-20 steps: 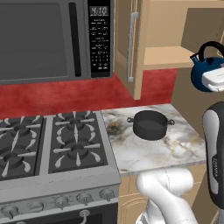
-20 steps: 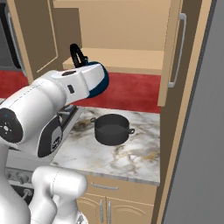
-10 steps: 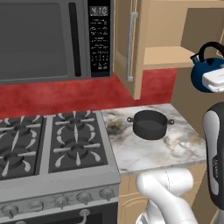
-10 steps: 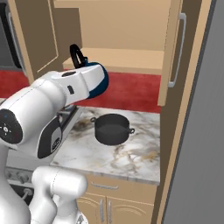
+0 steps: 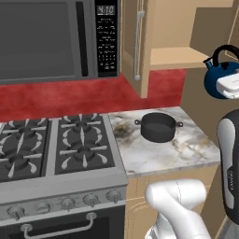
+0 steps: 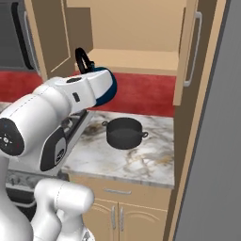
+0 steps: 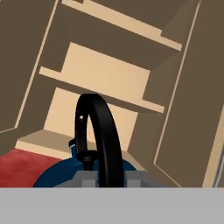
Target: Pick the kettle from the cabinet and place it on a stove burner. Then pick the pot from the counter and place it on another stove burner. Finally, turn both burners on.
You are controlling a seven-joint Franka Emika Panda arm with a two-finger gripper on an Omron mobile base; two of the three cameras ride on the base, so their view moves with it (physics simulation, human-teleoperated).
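Kettle (image 5: 218, 80), glossy blue, hangs in the air in front of the open cabinet (image 6: 136, 61), its black arched handle pinched in the nearly closed tool (image 7: 103, 177). Below it, the dark pot (image 5: 158, 126) sits on the marble surface (image 5: 149, 154) beside the stove burners (image 5: 81, 144).

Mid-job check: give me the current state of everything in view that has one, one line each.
kettle: lifted off the shelf, held by its black handle, upright
gripper: shut on the kettle handle
cabinet: doors open, lower shelf bare
pot: on the counter, no lid, not held
counter: carries the pot alone
stove burners: all four bare, no flame visible
microwave: door shut, clock display lit
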